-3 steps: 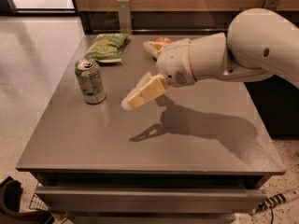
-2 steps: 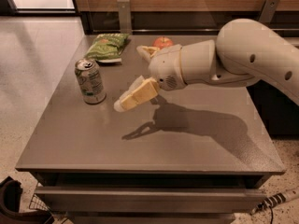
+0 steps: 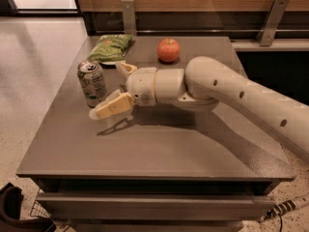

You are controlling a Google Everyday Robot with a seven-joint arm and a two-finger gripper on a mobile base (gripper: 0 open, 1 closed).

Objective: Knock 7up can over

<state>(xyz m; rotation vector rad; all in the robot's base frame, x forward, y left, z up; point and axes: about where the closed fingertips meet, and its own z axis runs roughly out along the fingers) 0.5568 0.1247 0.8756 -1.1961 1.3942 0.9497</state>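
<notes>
Across the grey table [image 3: 159,149], the white arm [image 3: 231,88] is sweeping left, closing on its target since 1 second ago. Its hand [image 3: 109,91] is now wide open just right of the 7up can [image 3: 92,83], which is still standing upright near the left edge. Judging by this, 1 short push is remaining.

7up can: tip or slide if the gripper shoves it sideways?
The 7up can stands upright, taller than wide, so a push near its top probably tips it; a low push may slide it on the smooth table. Once down, its round body would likely roll. The open gripper sits beside it.
</notes>
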